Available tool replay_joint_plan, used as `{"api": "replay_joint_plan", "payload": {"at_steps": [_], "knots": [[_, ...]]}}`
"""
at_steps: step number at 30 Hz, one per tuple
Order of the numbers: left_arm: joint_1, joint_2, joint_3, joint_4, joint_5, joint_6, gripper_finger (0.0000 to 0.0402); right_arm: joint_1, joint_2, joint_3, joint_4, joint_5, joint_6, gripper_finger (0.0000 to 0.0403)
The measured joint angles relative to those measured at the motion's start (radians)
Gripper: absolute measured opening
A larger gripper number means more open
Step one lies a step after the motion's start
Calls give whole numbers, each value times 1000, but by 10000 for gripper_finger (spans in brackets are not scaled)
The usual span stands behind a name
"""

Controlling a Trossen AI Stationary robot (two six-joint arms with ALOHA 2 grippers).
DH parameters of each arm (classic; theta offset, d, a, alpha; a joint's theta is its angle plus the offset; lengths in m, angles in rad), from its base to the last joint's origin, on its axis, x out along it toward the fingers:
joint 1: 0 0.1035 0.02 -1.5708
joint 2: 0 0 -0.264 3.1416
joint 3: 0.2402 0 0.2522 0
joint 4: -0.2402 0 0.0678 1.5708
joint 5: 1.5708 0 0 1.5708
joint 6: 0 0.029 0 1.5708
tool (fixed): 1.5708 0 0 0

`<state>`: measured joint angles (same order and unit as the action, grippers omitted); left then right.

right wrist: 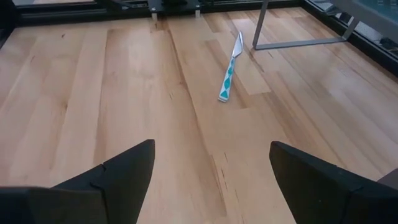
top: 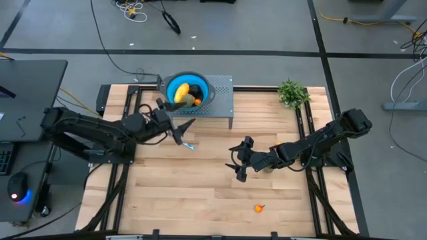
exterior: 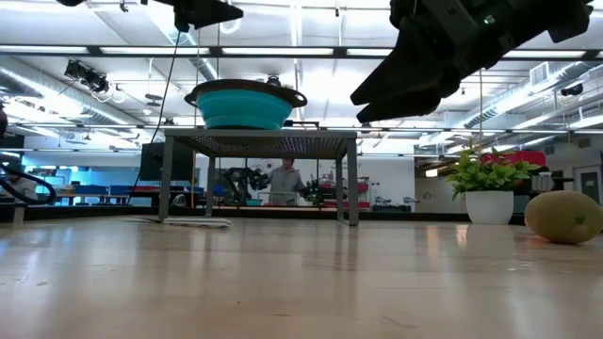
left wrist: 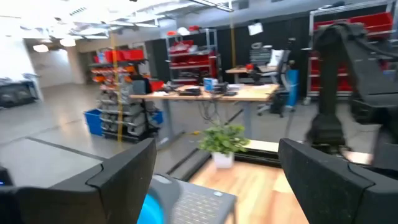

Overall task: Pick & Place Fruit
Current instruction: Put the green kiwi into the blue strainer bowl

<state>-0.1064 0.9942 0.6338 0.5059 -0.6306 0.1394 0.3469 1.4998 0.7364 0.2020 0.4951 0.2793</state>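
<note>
The blue bowl (top: 187, 89) sat on top of a small grey metal stand (top: 220, 100) at the far edge of the wooden surface (top: 200, 187). All positions below are given relative to this bowl.

1. Fruit in the bowl: a yellow fruit (top: 181, 95), a dark fruit (top: 195, 91) and a small orange piece (top: 197, 101) lay inside it.
2. Fruit outside the bowl: 1 orange piece (top: 258, 209) lay on the surface well apart from the bowl, toward the near edge. An olive fruit (exterior: 563, 216) rested on the surface, also well away from the bowl; in the low view it sat beside the potted plant (exterior: 489, 181).
3. Left pincer (top: 175, 119): raised just beside the bowl at its near rim. Its fingers (left wrist: 118, 180) stood wide apart with nothing between them. The left wrist view looked across the stand toward the plant.
4. Right pincer (top: 238, 160): well apart from the bowl, over the bare middle of the surface. Its fingers (right wrist: 127, 168) were spread wide and held nothing.
5. Knife (right wrist: 229, 70): a blue-handled knife lay flat on the surface, near the stand's leg, between the bowl and the right pincer.
6. Background: a person (exterior: 285, 179) stood in the room beyond the surface, seen beneath the stand in the low view.
</note>
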Motion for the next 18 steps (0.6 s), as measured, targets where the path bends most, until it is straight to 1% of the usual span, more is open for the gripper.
{"api": "replay_joint_plan", "payload": {"at_steps": [3,6,8,10,13,15,18], "knots": [[-38,6,0,-40,-2,-38,346,10,-3,0,-19,-11,-6,328],[-75,13,0,-150,3,-122,346,21,-27,0,-53,-48,14,328],[-99,41,-1,-214,24,-188,346,31,-54,0,-104,-54,45,328],[-132,68,-24,-237,32,-236,346,41,-85,0,-173,-54,77,328],[-177,136,-50,-160,22,-268,346,58,-132,0,-307,-62,145,328],[-201,195,-54,-129,16,-273,346,74,-158,0,-402,-103,194,328],[-226,279,-53,-29,17,-269,346,99,-178,1,-506,-180,277,328]]}}
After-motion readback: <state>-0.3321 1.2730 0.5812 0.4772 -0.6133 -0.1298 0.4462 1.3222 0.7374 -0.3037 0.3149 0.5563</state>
